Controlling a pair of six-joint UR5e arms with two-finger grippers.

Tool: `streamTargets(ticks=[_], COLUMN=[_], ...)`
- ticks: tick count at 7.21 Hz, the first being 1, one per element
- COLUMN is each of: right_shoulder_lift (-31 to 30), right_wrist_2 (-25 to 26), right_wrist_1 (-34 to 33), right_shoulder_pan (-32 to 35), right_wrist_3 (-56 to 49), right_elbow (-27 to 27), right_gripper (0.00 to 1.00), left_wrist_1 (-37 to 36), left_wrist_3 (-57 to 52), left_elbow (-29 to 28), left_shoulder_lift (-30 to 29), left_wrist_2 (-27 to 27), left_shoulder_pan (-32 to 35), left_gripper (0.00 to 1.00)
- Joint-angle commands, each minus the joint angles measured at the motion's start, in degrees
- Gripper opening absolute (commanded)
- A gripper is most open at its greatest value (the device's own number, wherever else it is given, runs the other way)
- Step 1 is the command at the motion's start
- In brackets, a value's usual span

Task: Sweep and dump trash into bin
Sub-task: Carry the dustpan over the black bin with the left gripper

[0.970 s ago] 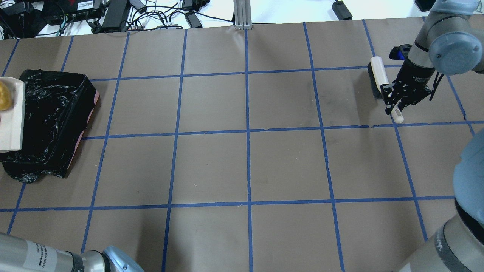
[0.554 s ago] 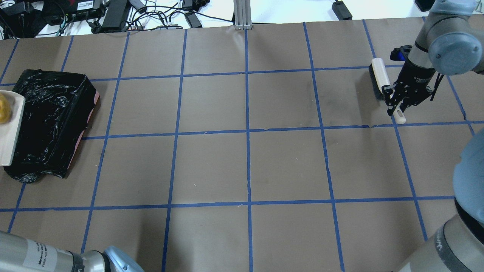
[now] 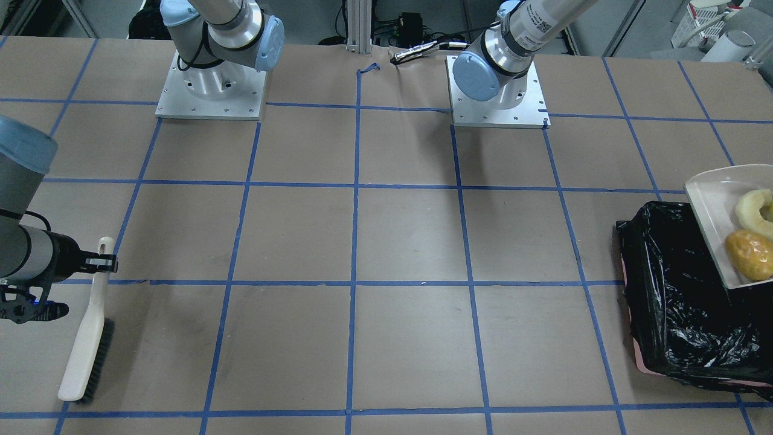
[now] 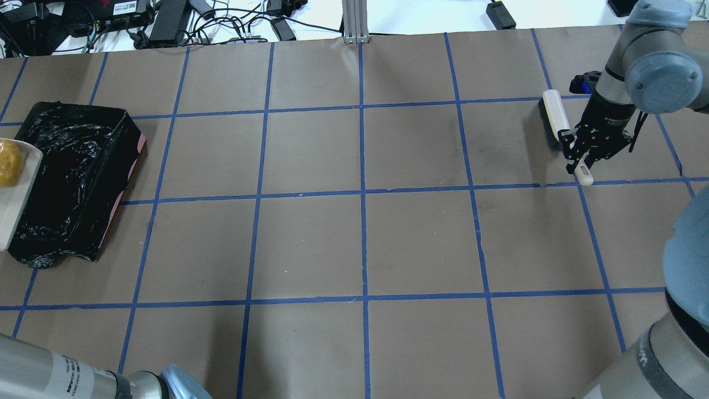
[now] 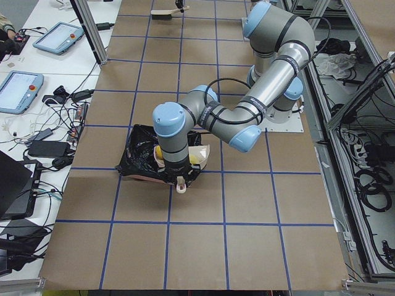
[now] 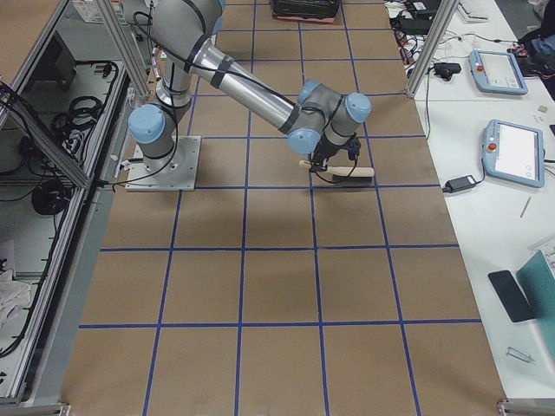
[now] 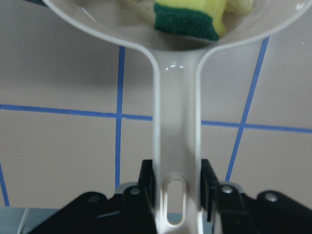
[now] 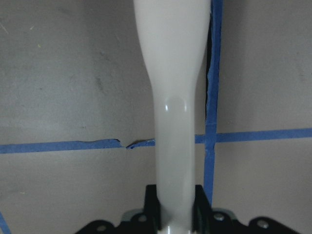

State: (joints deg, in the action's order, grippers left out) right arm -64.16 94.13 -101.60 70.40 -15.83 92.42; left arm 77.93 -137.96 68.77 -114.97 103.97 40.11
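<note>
My left gripper is shut on the handle of a cream dustpan, held tilted over the outer edge of the bin. The bin is lined with a black bag and also shows in the overhead view. In the pan lie the yellow-orange lump, the pale curved wedge and the yellow-and-green sponge piece. My right gripper is shut on the handle of a white brush, whose bristles are just above the table at the far right.
The brown papered table has a blue tape grid. Cables and power bricks lie beyond its far edge. A metal post stands at the far middle. The arm bases are bolted on the robot's side.
The dustpan has turned and shifted slightly over the bin. The right gripper and the brush have shifted slightly.
</note>
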Motion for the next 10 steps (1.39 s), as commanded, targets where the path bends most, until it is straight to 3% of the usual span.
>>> streamTargets(ticks=[1, 4, 5, 7, 9, 10], right_shoulder_lift=[0.0, 0.0, 0.0, 0.0, -0.6, -1.4], right_wrist_2=[0.2, 0.2, 0.2, 0.2, -0.1, 0.2], right_wrist_1=[0.1, 0.1, 0.1, 0.1, -0.5, -4.4], right_shoulder_pan=[0.0, -0.1, -0.4, -0.8, -0.8, -0.8], right_wrist_3=[-0.1, -0.1, -0.1, -0.1, 0.3, 0.4], right_elbow=[0.0, 0.5, 0.7, 0.9, 0.4, -0.2], right_gripper=[0.13, 0.45, 0.58, 0.64, 0.87, 1.00], left_wrist_1=[-0.5, -2.1, -3.6, -8.7, -9.3, -9.3], left_wrist_3=[-0.1, 0.1, 0.1, -0.1, -0.1, -0.1], left_elbow=[0.1, 0.7, 1.0, 3.2, 3.8, 4.8], left_shoulder_lift=[-0.1, -0.1, -0.2, -0.3, 0.4, 0.8], left_wrist_2=[3.1, 10.4, 10.7, 15.7, 18.6, 18.8], left_shoulder_pan=[1.9, 7.5, 8.1, 9.7, 11.9, 12.1], left_gripper=[0.08, 0.08, 0.08, 0.08, 0.08, 0.08])
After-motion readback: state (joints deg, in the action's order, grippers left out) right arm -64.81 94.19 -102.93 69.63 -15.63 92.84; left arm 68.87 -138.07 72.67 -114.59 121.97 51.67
